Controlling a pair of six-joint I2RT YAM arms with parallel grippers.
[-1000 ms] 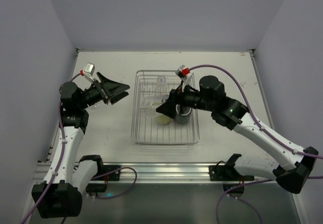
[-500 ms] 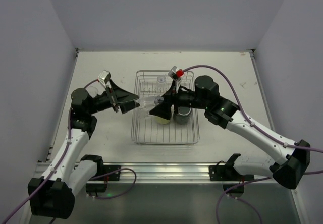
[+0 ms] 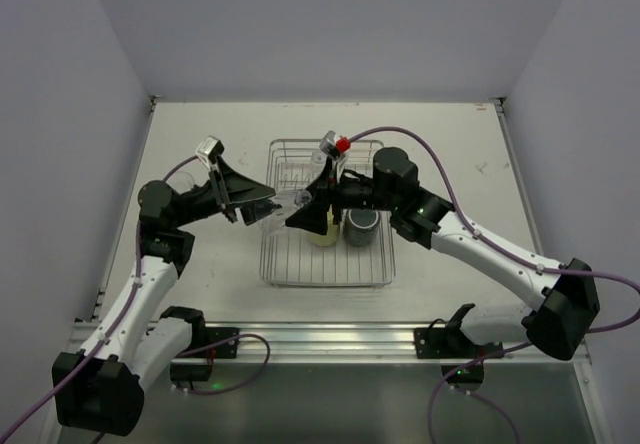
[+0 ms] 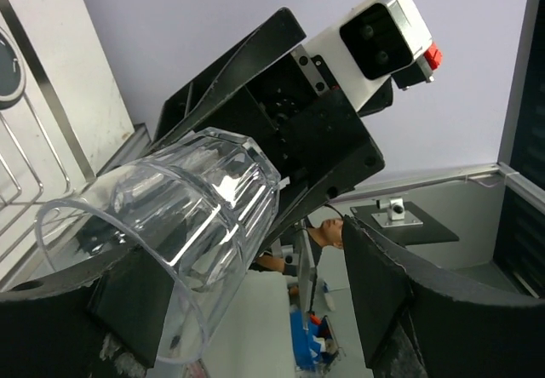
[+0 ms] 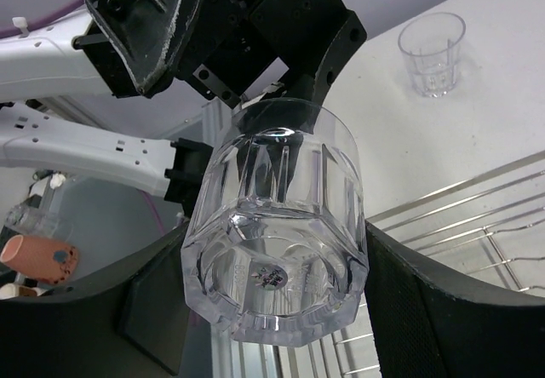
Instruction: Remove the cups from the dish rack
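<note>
My right gripper [image 3: 302, 214] is shut on a clear tumbler [image 3: 284, 204] and holds it on its side above the left edge of the dish rack [image 3: 272, 264]. In the right wrist view the tumbler [image 5: 277, 242] sits base-first between my fingers [image 5: 426, 310]. My left gripper [image 3: 260, 202] is open, its jaws spread wide at the tumbler's rim [image 4: 162, 233]. A pale yellow cup [image 3: 323, 235] and a dark mug [image 3: 361, 227] stand in the rack. Another clear tumbler [image 5: 433, 53] stands on the table outside the rack.
The silver wire rack's prongs [image 3: 300, 169] run along its back half. White walls close in the table on the left, back and right. A metal rail [image 3: 320, 339] runs along the near edge by the arm bases.
My right gripper has carried the clear tumbler leftward out of the rack's middle. My left arm has swung right, and its open jaws now meet the tumbler's rim.
</note>
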